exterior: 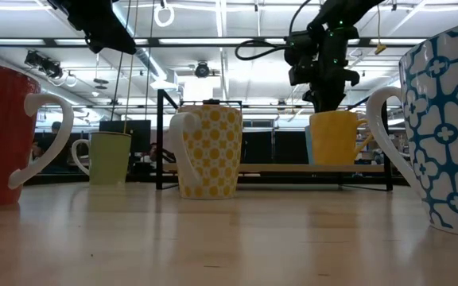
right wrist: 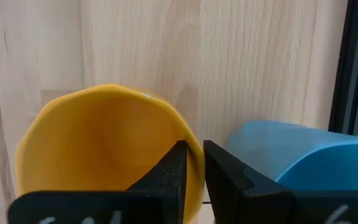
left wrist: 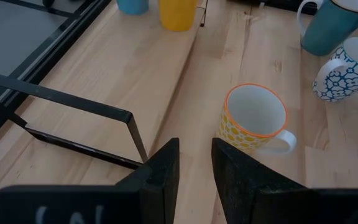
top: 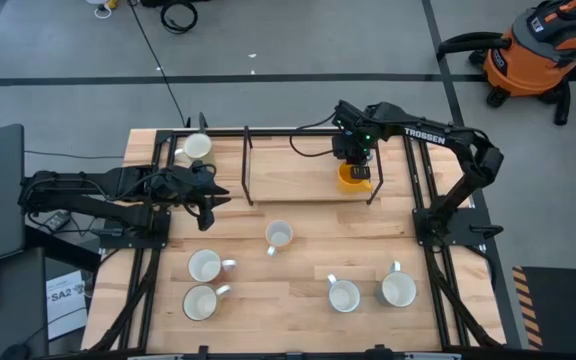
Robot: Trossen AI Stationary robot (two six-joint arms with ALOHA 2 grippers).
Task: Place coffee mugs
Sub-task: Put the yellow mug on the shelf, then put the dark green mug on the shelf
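An orange-yellow mug (right wrist: 104, 149) stands upright on the raised wooden shelf (top: 288, 180) at the table's far side, with a bright blue mug (right wrist: 291, 155) close beside it. My right gripper (right wrist: 194, 152) points down over the yellow mug's rim, one finger inside the cup and one outside, a narrow gap between them. My left gripper (left wrist: 194, 149) hovers open and empty above the table's left part, by the rack's left end (top: 248, 170). Several more mugs stand on the tabletop, among them a yellow-dotted one (left wrist: 253, 118). My right gripper straddles the yellow mug's rim (right wrist: 196, 171) on the side toward the blue mug, coming from above. I cannot tell whether the fingers touch the wall. The mug stands upright with its base on the shelf (exterior: 334, 137).
A black metal frame (left wrist: 73, 102) surrounds the shelf. A pale mug (top: 197, 146) sits at the far left. Others stand at the middle (top: 279, 236), near left (top: 205, 266) (top: 201, 301) and near right (top: 344, 295) (top: 398, 290). Bare wood lies between them.
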